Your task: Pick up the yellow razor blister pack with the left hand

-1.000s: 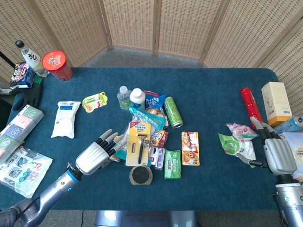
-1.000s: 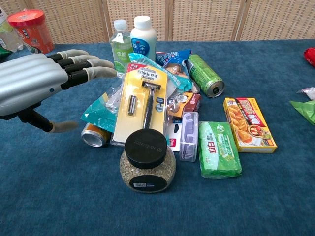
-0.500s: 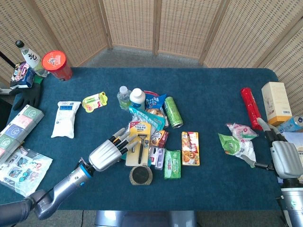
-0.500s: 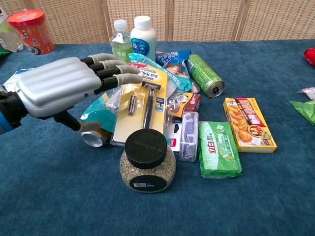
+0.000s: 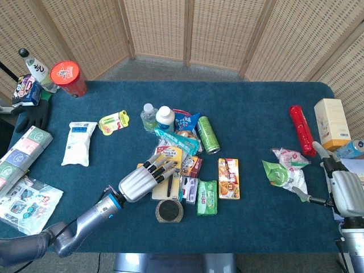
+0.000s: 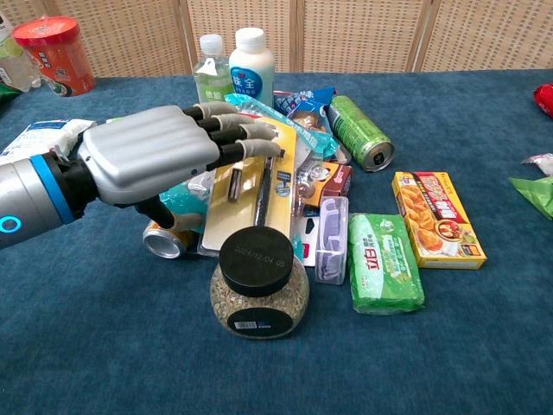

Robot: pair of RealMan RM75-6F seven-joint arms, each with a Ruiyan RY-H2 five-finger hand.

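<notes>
The yellow razor blister pack (image 5: 171,153) (image 6: 251,194) lies on top of the pile in the middle of the blue table, razor and cartridge showing through its clear cover. My left hand (image 5: 142,181) (image 6: 160,156) reaches in from the left. Its fingers (image 6: 246,138) stretch across the pack's upper part, just above or on it. The thumb (image 6: 160,214) points down at the pack's left edge, beside a lying can (image 6: 167,240). Whether the hand touches the pack cannot be told. My right hand (image 5: 344,190) is held open in the air at the far right edge, seen only in the head view.
A black-lidded jar (image 6: 259,281) stands right in front of the pack. A clear case (image 6: 331,238), green packet (image 6: 386,262), orange box (image 6: 438,216) and green can (image 6: 360,131) lie to its right, two bottles (image 6: 251,56) behind. A white pouch (image 5: 79,143) lies further left.
My left hand has moved right from beside the pile until its fingers lie over the razor pack. The right hand has drifted slightly toward the table's right edge.
</notes>
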